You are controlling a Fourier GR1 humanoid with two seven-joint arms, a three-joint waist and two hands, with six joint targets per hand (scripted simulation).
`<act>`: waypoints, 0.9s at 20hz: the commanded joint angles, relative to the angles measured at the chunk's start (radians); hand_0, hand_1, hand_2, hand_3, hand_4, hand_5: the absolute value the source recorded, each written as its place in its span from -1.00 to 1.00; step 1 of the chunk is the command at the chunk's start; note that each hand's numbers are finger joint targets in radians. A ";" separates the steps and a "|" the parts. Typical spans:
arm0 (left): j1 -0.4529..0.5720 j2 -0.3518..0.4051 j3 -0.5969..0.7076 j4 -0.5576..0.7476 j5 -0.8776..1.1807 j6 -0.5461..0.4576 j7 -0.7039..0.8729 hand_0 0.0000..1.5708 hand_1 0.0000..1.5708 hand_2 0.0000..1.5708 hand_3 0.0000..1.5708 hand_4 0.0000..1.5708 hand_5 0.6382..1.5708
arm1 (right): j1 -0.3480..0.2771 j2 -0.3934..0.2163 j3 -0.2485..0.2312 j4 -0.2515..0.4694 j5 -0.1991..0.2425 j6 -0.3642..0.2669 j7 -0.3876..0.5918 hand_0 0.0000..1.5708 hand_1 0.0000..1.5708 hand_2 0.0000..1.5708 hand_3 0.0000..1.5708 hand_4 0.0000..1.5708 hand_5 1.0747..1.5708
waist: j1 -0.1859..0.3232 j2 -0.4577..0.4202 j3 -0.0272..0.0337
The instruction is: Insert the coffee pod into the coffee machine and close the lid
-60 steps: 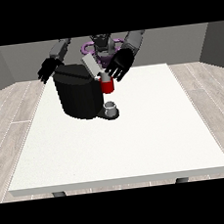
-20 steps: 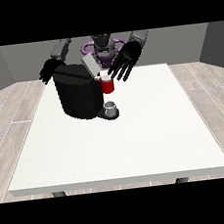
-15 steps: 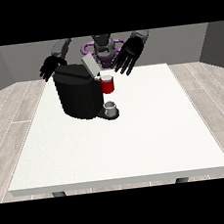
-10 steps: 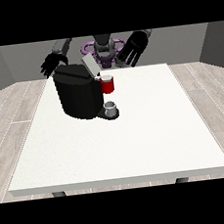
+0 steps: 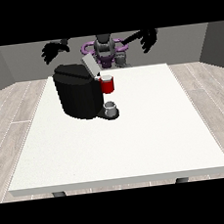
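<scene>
Now, fingers: spread and straight on both hands, holding nothing.
Hand at the view's left (image 5: 53, 50): raised above the coffee machine (image 5: 80, 93), apart from it.
Hand at the view's right (image 5: 148, 39): raised, well apart from the machine.
Lid (image 5: 89, 66): tilted up, open.
Red thing at the machine (image 5: 107, 84): under the lid, above a grey thing (image 5: 111, 106) on the drip base.
Table (image 5: 137, 140): white, bearing the machine.

You are looking at both arms lifting out wide from the torso at the far side. The hand at the view's left (image 5: 53, 51) is hanging with its fingers spread and drooping, holding nothing. The hand at the view's right (image 5: 148, 39) is doing likewise, fingers splayed downward.
</scene>
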 commanded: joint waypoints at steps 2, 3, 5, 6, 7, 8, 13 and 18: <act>0.122 -0.021 0.052 -0.017 0.090 -0.052 -0.034 -1.00 -1.00 -1.00 -1.00 -0.76 1.00 | 0.017 -0.058 -0.012 -0.041 -0.041 0.084 0.025 -1.00 -1.00 -1.00 -1.00 -0.67 1.00 | 0.071 -0.095 0.0006; 0.151 -0.084 0.065 -0.001 0.113 -0.027 -0.035 -1.00 -1.00 -1.00 -1.00 -0.82 1.00 | -0.029 -0.056 0.014 -0.065 -0.026 0.073 0.088 -1.00 -1.00 -1.00 -1.00 -0.84 1.00 | 0.077 -0.102 -0.0002; 0.168 -0.103 0.060 -0.020 0.129 -0.048 -0.008 -1.00 -1.00 -1.00 -1.00 -0.73 1.00 | -0.040 -0.072 0.004 -0.059 -0.017 0.069 0.090 -1.00 -1.00 -1.00 -1.00 -1.00 1.00 | 0.124 -0.124 0.0007; 0.193 -0.103 0.042 -0.040 0.121 -0.048 -0.050 -1.00 -1.00 -1.00 -1.00 -0.89 1.00 | -0.077 -0.065 0.009 -0.071 0.001 0.043 0.097 -1.00 -1.00 -1.00 -1.00 -0.95 1.00 | 0.135 -0.101 0.0006; 0.232 -0.091 0.074 -0.023 0.146 -0.050 -0.065 -1.00 -1.00 -1.00 -1.00 -1.00 1.00 | -0.064 -0.059 0.027 -0.106 -0.031 0.088 0.102 -1.00 -1.00 -1.00 -1.00 -1.00 1.00 | 0.115 -0.103 0.0003; 0.206 -0.099 0.050 -0.076 0.139 -0.015 -0.047 -1.00 -1.00 -1.00 -1.00 -1.00 1.00 | -0.080 -0.088 -0.005 -0.096 -0.065 0.127 0.101 -1.00 -1.00 -1.00 -1.00 -1.00 1.00 | 0.104 -0.061 0.0009; 0.256 -0.144 0.041 -0.139 0.204 -0.069 0.026 -1.00 -1.00 -1.00 -1.00 -1.00 1.00 | -0.105 -0.090 0.046 -0.104 -0.009 0.124 0.148 -1.00 -1.00 -1.00 -1.00 -1.00 1.00 | 0.158 -0.097 0.0010; 0.347 -0.142 0.034 -0.217 0.253 -0.111 -0.032 -1.00 -1.00 -1.00 -1.00 -1.00 1.00 | -0.164 -0.092 0.070 -0.099 0.016 0.139 0.174 -1.00 -1.00 -1.00 -1.00 -0.73 1.00 | 0.184 -0.049 0.0008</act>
